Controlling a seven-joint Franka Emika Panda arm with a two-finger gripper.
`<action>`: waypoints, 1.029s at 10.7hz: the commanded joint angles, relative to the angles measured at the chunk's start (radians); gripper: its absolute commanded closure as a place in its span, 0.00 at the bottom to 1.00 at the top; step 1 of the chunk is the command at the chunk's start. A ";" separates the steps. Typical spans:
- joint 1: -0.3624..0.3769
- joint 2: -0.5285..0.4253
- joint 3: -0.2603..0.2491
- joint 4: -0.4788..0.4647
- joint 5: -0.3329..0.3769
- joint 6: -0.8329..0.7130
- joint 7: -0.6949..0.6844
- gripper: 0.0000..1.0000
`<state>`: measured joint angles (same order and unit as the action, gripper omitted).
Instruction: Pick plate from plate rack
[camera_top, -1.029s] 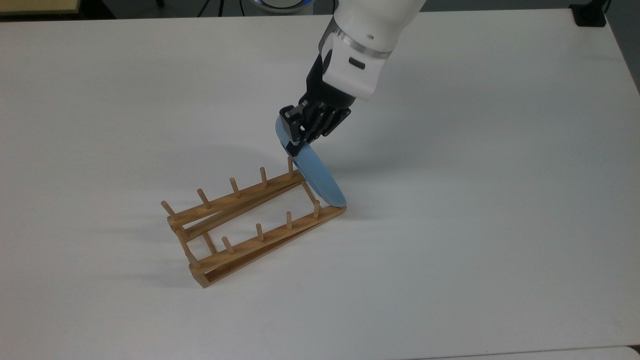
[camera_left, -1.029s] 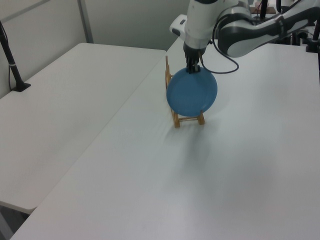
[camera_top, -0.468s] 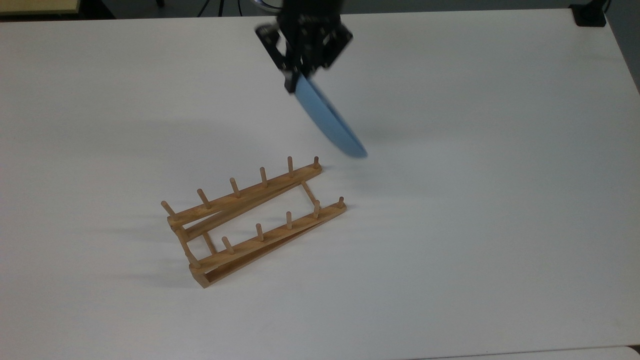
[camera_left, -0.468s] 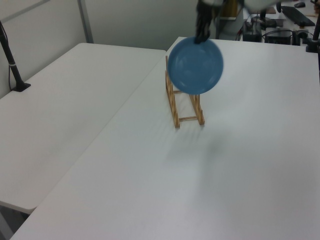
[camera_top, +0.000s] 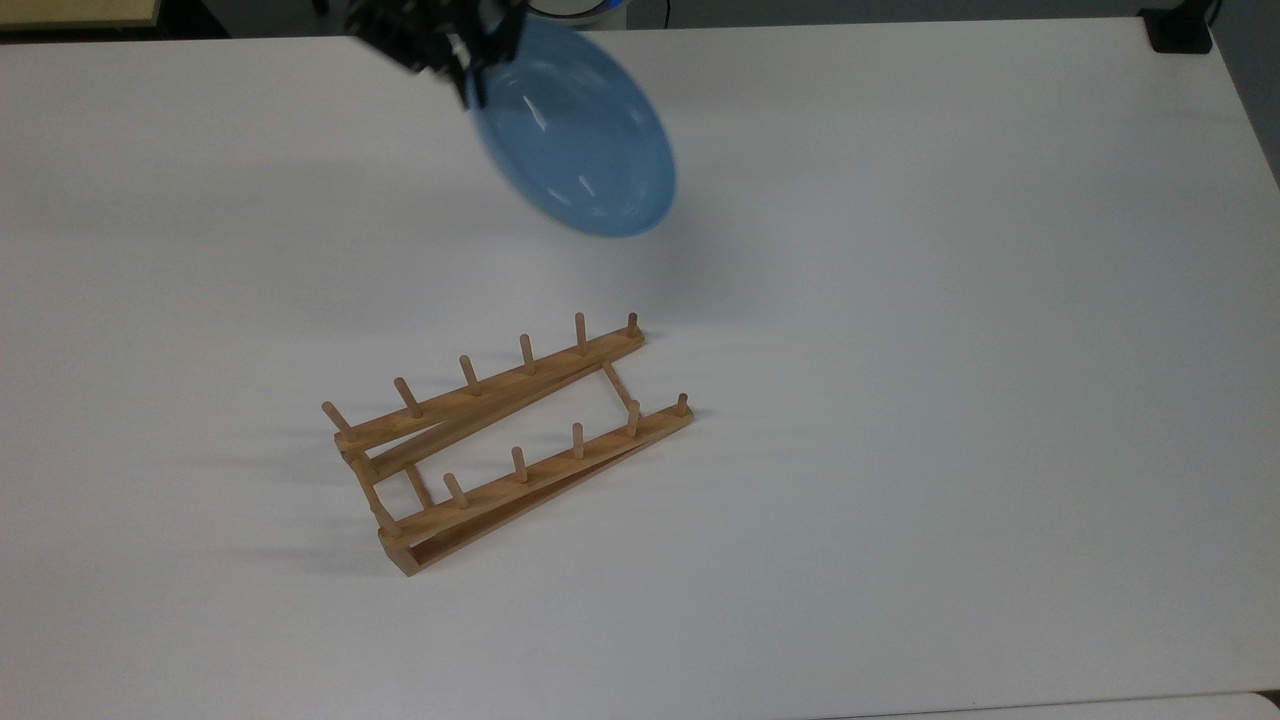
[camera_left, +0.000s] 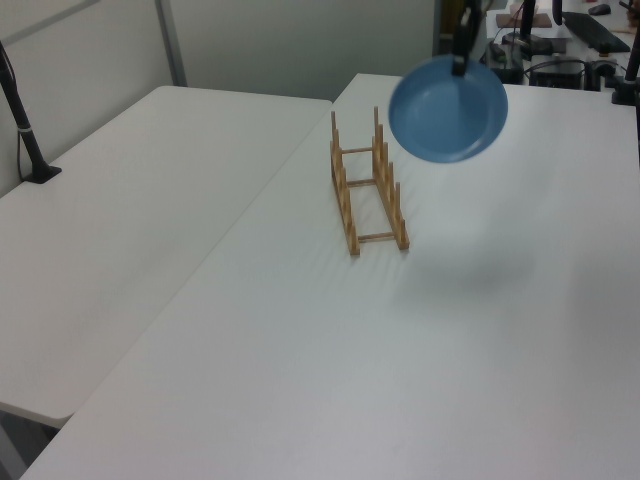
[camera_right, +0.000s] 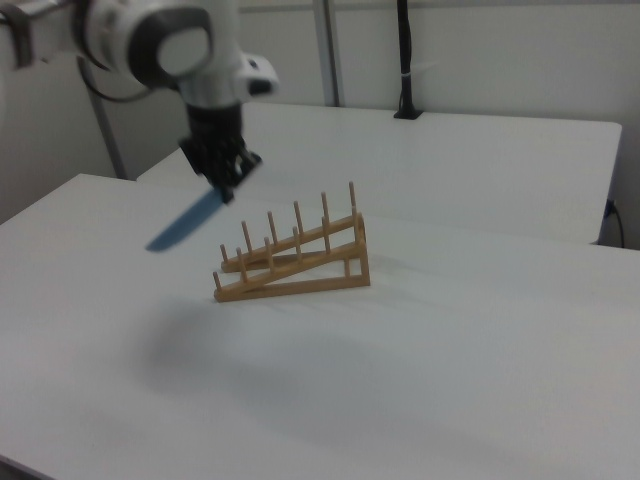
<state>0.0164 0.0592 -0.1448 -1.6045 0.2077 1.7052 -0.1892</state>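
The light-blue plate (camera_top: 577, 135) hangs in the air, well above and behind the plate rack (camera_top: 500, 440), with its hollow face tilted toward the top view. My gripper (camera_top: 468, 72) is shut on the plate's upper rim. In the left view the plate (camera_left: 448, 109) floats to the right of the wooden rack (camera_left: 368, 193), held at its top edge by the gripper (camera_left: 461, 62). Seen edge-on in the right view, the plate (camera_right: 186, 221) slants down to the left from the gripper (camera_right: 226, 189), and the rack (camera_right: 291, 256) stands bare on the table.
The white table (camera_top: 950, 350) stretches wide around the rack. A second white table (camera_left: 130, 200) adjoins it at the left view's left, with a black post (camera_left: 22, 120) on it. A black clamp (camera_top: 1180, 30) sits at the top view's far right corner.
The gripper lifted the plate out of the rack's end slot, then carried it up and toward the top view's upper left, turning its face toward that camera. The rack stayed put.
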 joint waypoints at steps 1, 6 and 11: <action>-0.076 0.108 -0.063 -0.107 0.038 0.016 -0.152 1.00; -0.076 0.295 -0.145 -0.141 -0.007 0.193 -0.308 0.97; -0.078 0.315 -0.147 -0.204 -0.146 0.264 -0.308 0.00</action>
<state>-0.0771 0.3860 -0.2754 -1.7657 0.1369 1.9261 -0.4872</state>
